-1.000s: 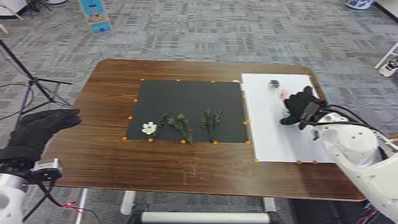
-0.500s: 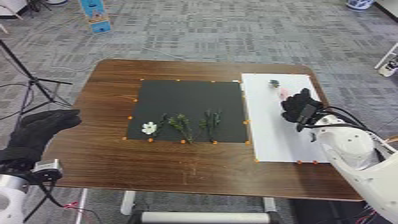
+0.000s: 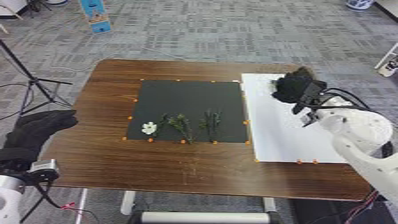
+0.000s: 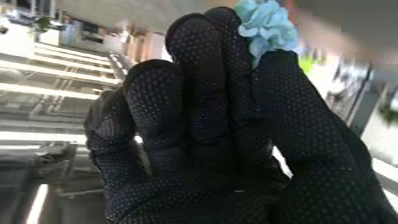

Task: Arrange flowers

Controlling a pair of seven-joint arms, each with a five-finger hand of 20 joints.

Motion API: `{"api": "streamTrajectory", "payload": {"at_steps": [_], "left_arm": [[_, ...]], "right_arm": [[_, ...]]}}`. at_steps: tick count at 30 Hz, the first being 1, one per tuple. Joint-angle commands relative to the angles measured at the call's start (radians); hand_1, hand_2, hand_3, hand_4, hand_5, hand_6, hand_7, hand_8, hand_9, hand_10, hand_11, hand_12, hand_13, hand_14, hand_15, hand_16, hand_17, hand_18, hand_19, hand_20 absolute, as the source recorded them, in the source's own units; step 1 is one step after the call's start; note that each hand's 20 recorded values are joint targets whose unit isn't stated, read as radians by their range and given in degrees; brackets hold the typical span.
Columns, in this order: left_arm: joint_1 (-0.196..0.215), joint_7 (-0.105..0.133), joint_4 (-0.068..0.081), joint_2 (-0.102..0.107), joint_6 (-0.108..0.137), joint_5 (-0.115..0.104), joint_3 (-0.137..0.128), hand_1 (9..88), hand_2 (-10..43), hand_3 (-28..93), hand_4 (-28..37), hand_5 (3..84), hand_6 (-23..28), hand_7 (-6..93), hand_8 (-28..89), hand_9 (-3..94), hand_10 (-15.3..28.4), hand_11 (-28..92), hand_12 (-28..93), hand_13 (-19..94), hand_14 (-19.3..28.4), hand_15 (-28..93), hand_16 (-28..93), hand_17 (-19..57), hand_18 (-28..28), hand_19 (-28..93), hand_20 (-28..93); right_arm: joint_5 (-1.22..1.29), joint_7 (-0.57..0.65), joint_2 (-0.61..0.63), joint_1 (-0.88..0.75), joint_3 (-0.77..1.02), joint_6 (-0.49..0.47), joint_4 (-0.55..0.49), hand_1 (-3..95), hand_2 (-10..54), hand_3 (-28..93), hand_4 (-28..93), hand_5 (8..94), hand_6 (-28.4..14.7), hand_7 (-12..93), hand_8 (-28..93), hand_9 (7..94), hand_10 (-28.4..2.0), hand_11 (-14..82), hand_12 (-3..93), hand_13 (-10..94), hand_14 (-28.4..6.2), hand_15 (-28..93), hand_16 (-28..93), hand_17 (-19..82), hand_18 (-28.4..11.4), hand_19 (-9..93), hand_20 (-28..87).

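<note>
At the far end of the white sheet [image 3: 274,127] is my right hand [image 3: 291,86], covering that spot. In the right wrist view, a light blue flower [image 4: 269,27] is pinched between thumb and fingertips of the right hand [image 4: 200,115]; its stem is hidden. A white flower [image 3: 149,128] lies at the near left of the black mat [image 3: 191,97]. Beside it are green sprigs [image 3: 180,126] and darker stems [image 3: 210,124] near the mat's front edge. Left of the table, my left hand [image 3: 37,129] is held with relaxed fingers.
Orange markers [image 3: 183,142] line the borders of the mat and sheet on the brown table [image 3: 160,167]. A black tripod [image 3: 34,80] stands on the floor beyond the table's left side.
My right hand has moved away from the robot to the sheet's far end, covering the small flower and pink item seen there before. The left hand has barely shifted.
</note>
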Motion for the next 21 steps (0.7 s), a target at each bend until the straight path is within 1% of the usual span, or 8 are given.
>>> {"api": "streamTrajectory", "payload": {"at_steps": [1,4,6,8,12,16,18,21], "left_arm": [[0.036,-0.012,0.027,0.014,0.048,-0.013,-0.019,28.6,4.8,73,-21.5,55.6,3.1,18.3,-7,53.8,12.6,24,18,42,15.9,24,4,8.0,12.6,10,23],[0.037,-0.015,0.032,0.022,0.052,-0.014,-0.021,28.6,5.2,73,-21.7,55.6,3.0,18.5,-7,53.8,12.6,24,18,43,15.9,24,4,8.2,12.5,10,23],[0.036,-0.015,0.033,0.03,0.063,-0.02,-0.02,28.3,6.1,72,-21.9,55.6,3.0,18.7,-7,53.9,12.6,24,18,43,15.8,24,4,8.3,12.3,10,23],[0.032,-0.015,0.031,0.035,0.063,-0.019,-0.022,27.8,8.0,72,-22.5,55.7,2.9,18.9,-7,54.0,12.6,24,18,43,15.8,24,4,8.4,12.2,10,23],[0.002,-0.022,0.039,0.057,0.048,-0.019,-0.003,27.1,10.0,71,-23.7,55.8,2.8,19.0,-7,54.2,12.7,25,18,43,15.7,24,4,8.5,12.1,9,23],[-0.016,-0.023,0.04,0.069,0.034,-0.017,0.006,27.0,10.3,71,-24.0,55.6,2.6,19.2,-8,54.3,12.7,25,18,43,15.9,25,4,8.4,12.1,10,23],[-0.024,-0.024,0.042,0.075,0.028,-0.018,0.009,26.8,10.4,71,-24.0,55.6,2.6,19.3,-8,54.4,12.7,25,18,43,16.0,25,4,8.3,12.2,10,23],[-0.019,-0.02,0.038,0.071,0.028,-0.021,0.006,26.7,10.3,71,-23.8,55.6,2.6,19.3,-8,54.4,12.7,25,18,43,16.1,25,4,8.3,12.3,10,23]], "right_arm": [[0.169,0.038,-0.041,0.195,-0.082,-0.065,-0.123,51.1,8.5,57,-23,75.8,0.0,28,13,79.0,-11.9,35.6,30.1,63,-15.2,68,40,30,-24.1,77,65],[0.194,0.045,-0.088,0.264,-0.143,-0.087,-0.149,51.2,8.4,57,-23,75.9,0.0,28,13,79.1,-12.0,35.4,30.1,63,-15.2,68,40,30,-24.0,77,65],[0.195,0.028,-0.145,0.311,-0.184,-0.096,-0.138,51.2,8.3,57,-23,75.9,0.0,28,13,79.3,-12.0,35.2,30.0,63,-15.2,68,41,30,-24.0,77,65],[0.242,0.03,-0.209,0.336,-0.196,-0.155,-0.142,51.2,8.2,57,-23,75.9,0.0,28,13,79.4,-12.0,35.2,30.0,63,-15.2,67,40,30,-24.0,77,65],[0.462,0.075,-0.34,0.338,-0.152,-0.355,-0.143,51.0,7.8,58,-23,75.9,0.0,28,14,79.6,-12.1,35.0,30.0,63,-15.3,67,40,30,-24.1,77,65],[0.769,0.204,-0.433,0.361,-0.127,-0.535,-0.088,51.1,7.7,58,-23,76.2,0.1,28,14,79.7,-12.1,34.9,30.1,63,-15.5,68,40,29,-24.1,77,65],[0.794,0.223,-0.456,0.372,-0.147,-0.546,-0.059,51.2,7.7,58,-23,76.3,0.0,28,14,79.7,-12.1,34.9,30.1,63,-15.6,68,40,30,-24.2,77,65],[0.796,0.235,-0.514,0.372,-0.15,-0.574,-0.002,51.6,7.6,58,-23,76.3,-0.2,27,15,79.6,-12.4,34.8,30.1,63,-15.9,68,40,29,-24.3,77,65]]}}
